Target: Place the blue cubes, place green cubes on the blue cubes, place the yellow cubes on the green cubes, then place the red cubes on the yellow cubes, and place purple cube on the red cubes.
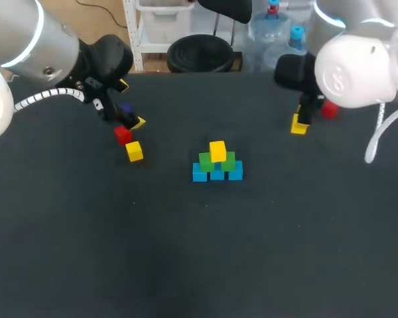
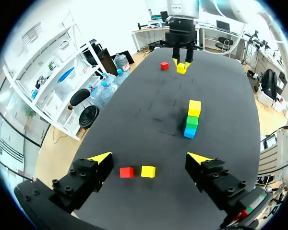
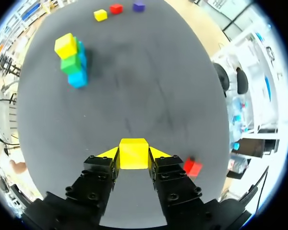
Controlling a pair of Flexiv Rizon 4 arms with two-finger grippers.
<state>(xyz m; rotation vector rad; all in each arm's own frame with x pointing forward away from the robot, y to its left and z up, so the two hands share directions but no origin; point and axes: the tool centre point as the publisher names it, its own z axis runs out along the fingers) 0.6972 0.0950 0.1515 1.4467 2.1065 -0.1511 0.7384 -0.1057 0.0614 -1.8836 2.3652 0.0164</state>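
A yellow cube (image 1: pixel 298 124) is held tight by the right gripper (image 3: pixel 133 154).
It is likely meant for the green cubes (image 1: pixel 206 163); the left gripper (image 2: pixel 149 156) is kept open, empty.

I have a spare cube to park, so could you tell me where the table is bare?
The widest bare stretch is the near half of the table, in front of the stack. Another gap lies between the stack and the right gripper, shut on the held yellow cube. Crowded by the left gripper: red cube, loose yellow cube, purple cube.
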